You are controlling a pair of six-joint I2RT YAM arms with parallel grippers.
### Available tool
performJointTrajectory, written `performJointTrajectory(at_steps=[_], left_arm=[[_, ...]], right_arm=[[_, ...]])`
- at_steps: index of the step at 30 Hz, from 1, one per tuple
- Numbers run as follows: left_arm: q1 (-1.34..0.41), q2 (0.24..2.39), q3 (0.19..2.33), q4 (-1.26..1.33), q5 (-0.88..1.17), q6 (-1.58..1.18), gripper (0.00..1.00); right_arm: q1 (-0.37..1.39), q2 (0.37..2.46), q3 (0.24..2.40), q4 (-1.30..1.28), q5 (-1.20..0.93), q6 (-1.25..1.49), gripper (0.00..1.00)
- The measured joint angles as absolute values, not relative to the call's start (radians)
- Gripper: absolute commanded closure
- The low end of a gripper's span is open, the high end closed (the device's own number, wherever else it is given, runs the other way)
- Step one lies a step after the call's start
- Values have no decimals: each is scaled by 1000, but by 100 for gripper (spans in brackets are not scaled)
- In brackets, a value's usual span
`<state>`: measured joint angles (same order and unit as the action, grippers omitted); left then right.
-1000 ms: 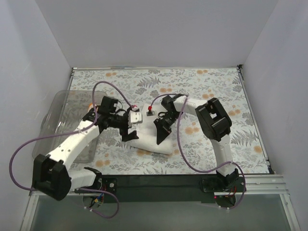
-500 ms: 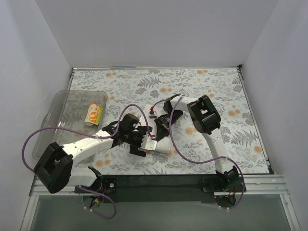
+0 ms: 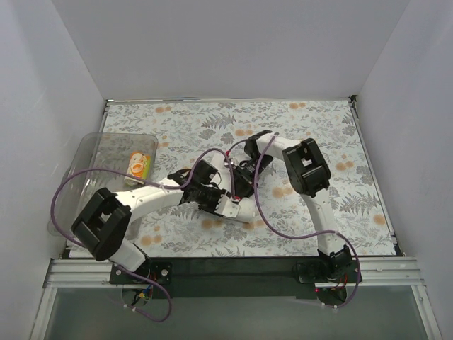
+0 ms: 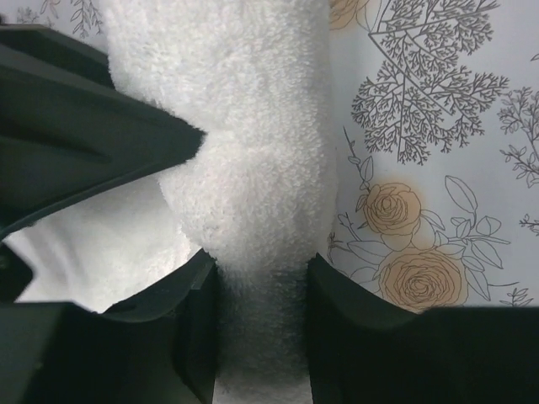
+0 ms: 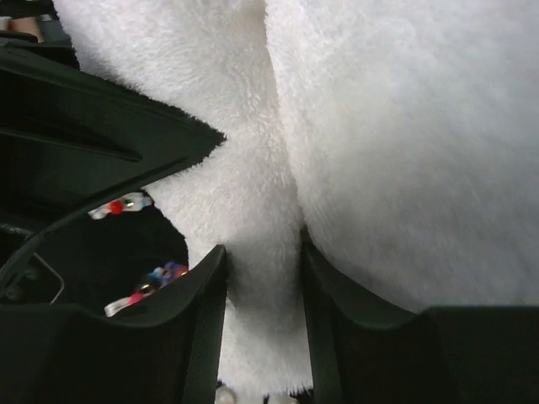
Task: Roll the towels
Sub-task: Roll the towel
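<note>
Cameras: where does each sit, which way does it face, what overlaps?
Top external: above and behind the arm bases, facing down and forward over the patterned table cover; both arms show whole, left end effector and right end effector on the white towel.
Left wrist: on the left wrist, facing down along its fingers; towel between them, cover beside.
Right wrist: on the right wrist, facing mostly sideways, tilted a little down; towel fills much of it, a fold between its fingers.
Shared: all see the towel; top and left wrist share the cover.

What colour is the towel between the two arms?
The towel is plain white, with no print; it shows best in the left wrist view.
</note>
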<state>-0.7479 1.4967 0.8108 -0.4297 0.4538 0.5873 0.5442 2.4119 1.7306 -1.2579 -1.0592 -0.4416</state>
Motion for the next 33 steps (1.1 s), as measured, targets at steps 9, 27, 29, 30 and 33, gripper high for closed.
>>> performJointTrajectory(at_steps=[9, 27, 29, 30, 33], left_arm=[[-685, 1760, 1124, -725, 638, 513, 77], [-493, 2246, 1578, -1253, 1090, 441, 70], [-493, 2270, 1596, -1286, 1104, 434, 69], [-493, 2279, 1603, -1299, 1109, 431, 69], [-492, 2297, 1614, -1327, 1120, 422, 69]], right_arm=[[372, 2027, 1620, -1041, -695, -450, 61], [597, 1486, 1075, -546, -487, -555, 24], [654, 1470, 1030, -479, -468, -578, 24], [681, 1466, 1008, -452, -453, -588, 24], [773, 1473, 926, -374, -408, -638, 28]])
